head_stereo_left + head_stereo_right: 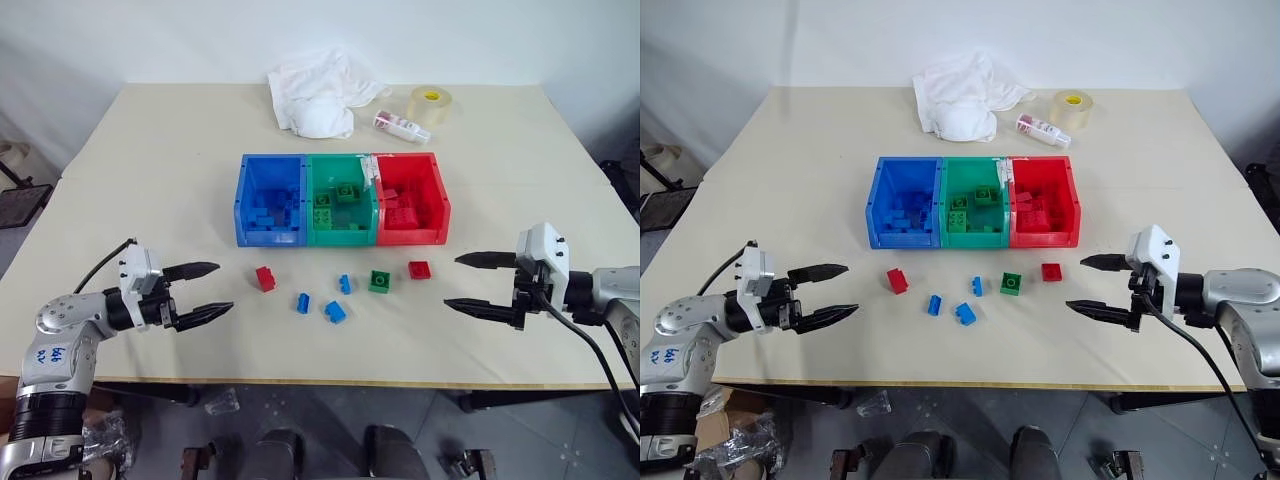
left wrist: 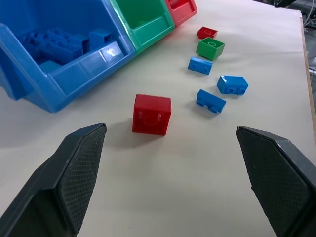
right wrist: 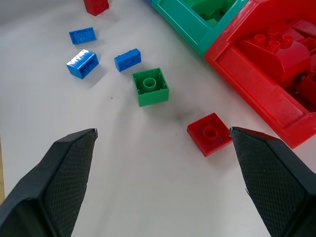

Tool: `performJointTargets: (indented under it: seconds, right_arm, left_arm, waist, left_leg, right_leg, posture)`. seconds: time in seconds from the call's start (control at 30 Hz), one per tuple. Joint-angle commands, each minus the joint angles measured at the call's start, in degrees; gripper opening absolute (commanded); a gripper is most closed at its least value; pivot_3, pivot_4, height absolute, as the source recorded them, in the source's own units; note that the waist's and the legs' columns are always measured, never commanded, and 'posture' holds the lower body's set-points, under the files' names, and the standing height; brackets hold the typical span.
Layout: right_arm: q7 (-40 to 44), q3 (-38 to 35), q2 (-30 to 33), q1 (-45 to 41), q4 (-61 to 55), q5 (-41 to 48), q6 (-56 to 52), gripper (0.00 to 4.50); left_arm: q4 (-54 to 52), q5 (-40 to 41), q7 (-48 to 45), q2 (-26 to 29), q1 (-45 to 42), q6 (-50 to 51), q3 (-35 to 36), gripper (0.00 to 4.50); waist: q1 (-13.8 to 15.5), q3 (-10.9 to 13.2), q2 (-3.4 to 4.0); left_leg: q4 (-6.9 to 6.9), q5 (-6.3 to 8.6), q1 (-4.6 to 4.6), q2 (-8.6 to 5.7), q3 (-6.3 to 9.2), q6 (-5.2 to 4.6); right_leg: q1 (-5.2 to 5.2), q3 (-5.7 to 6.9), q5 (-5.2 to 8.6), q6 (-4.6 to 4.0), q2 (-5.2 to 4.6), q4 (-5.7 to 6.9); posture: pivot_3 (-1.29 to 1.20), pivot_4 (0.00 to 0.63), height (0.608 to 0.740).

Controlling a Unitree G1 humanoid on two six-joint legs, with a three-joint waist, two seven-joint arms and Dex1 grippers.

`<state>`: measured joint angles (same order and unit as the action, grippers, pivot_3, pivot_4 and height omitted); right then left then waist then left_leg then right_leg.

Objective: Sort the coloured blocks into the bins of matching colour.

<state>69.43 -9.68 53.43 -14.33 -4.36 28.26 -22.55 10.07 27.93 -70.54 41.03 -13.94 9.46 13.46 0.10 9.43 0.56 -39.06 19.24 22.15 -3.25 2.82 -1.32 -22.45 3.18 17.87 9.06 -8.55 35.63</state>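
Three joined bins stand in a row mid-table: blue (image 1: 268, 236), green (image 1: 342, 236) and red (image 1: 412, 234), each holding several blocks of its own colour. In front of them lie loose blocks: a red one (image 1: 265, 278), three blue ones (image 1: 303, 303) (image 1: 335, 312) (image 1: 345, 284), a green one (image 1: 380, 281) and a flat red one (image 1: 419, 270). My left gripper (image 1: 222, 288) hovers open to the left of the red block, pointing at it. My right gripper (image 1: 452, 282) is open just right of the flat red block. Neither holds anything.
At the table's far side lie a crumpled white cloth (image 1: 315, 95), a tape roll (image 1: 430, 103) and a small tube (image 1: 402, 125). The table's front edge (image 1: 330, 381) runs just below the loose blocks. Bare tabletop spreads on both sides of the bins.
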Motion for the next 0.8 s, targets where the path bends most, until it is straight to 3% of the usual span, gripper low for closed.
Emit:
performJointTargets:
  seconds: [0.03, 0.3, 0.6, 0.8]
  right_arm:
    - [-0.79, -1.12, -0.46, -0.78, -0.68, 0.32, 0.65, 4.50]
    - [-3.52, -2.20, 1.69, 1.65, -2.51, 0.91, -5.49, 4.50]
    - [0.27, -11.65, 8.94, 12.38, -3.08, 0.36, -5.81, 4.50]
    - [1.39, -4.12, 9.85, 6.25, -1.82, -0.58, -8.12, 4.50]
  left_arm:
    - [0.69, 0.35, 0.42, 0.11, -1.90, -1.19, 0.80, 4.48]
    - [2.82, -2.57, 4.64, -0.15, -3.85, -0.41, -0.95, 4.48]
    - [7.57, -1.04, -2.02, 0.22, -5.71, -0.68, -1.63, 4.48]
    - [7.42, -1.45, -3.35, 0.23, -5.06, -1.46, -1.15, 4.48]
  waist:
    - [0.02, 0.00, 0.00]
    - [0.03, 0.01, -0.02]
    - [0.67, 0.03, -0.05]
    - [-0.13, 0.03, -0.05]
  left_leg:
    - [0.00, 0.00, 0.00, 0.00, 0.00, 0.00]
    - [0.01, 0.00, 0.00, -0.01, 0.00, 0.00]
    - [-0.01, 0.00, 0.01, -0.02, -0.04, -0.01]
    - [-0.02, 0.00, 0.00, 0.02, -0.07, -0.01]
  right_leg:
    - [0.00, 0.00, 0.00, 0.00, 0.00, 0.00]
    - [-0.01, 0.01, 0.00, 0.00, 0.00, 0.02]
    - [0.02, 0.03, 0.00, 0.00, 0.00, 0.01]
    - [0.00, 0.02, 0.00, 0.00, 0.01, 0.01]
  posture:
    - [0.00, 0.150, 0.740]
    - [0.00, 0.150, 0.740]
    - [0.00, 0.150, 0.740]
    - [0.00, 0.150, 0.740]
